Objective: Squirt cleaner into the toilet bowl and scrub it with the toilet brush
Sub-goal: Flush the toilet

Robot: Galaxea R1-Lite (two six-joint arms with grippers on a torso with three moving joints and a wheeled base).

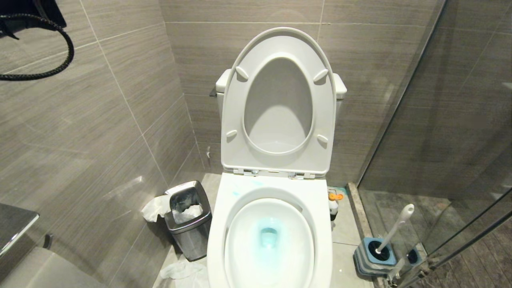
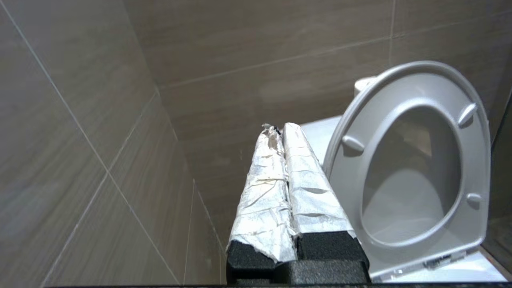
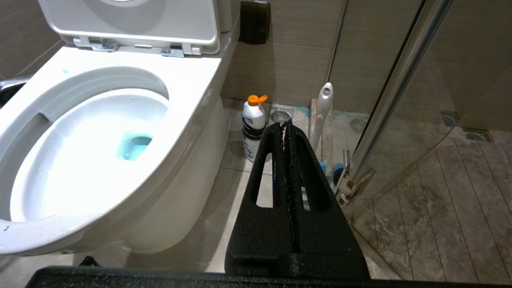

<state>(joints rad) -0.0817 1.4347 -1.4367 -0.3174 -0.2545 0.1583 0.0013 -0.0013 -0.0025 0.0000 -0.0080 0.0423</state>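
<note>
The toilet bowl [image 1: 320, 224] stands in the middle with its seat and lid [image 1: 278, 104] raised, and blue-tinted water lies at the bottom. The cleaner [image 1: 333, 204], a white bottle with an orange cap, stands on the floor at the bowl's right side. Further right, the toilet brush [image 1: 396, 228] leans in its holder. In the right wrist view my right gripper [image 3: 285, 123] is shut and empty, low beside the toilet bowl [image 3: 192, 92], short of the cleaner [image 3: 253, 124] and the toilet brush [image 3: 323, 108]. My left gripper [image 2: 280, 128], its fingers wrapped in white, is shut and empty, held up beside the raised seat [image 2: 472, 224].
A steel waste bin [image 1: 188, 218] with paper in it stands left of the toilet, and crumpled paper [image 1: 182, 272] lies on the floor. A glass shower door [image 1: 440, 140] closes off the right. The blue-grey brush holder [image 1: 366, 260] sits at its foot. Tiled walls are close on the left and behind.
</note>
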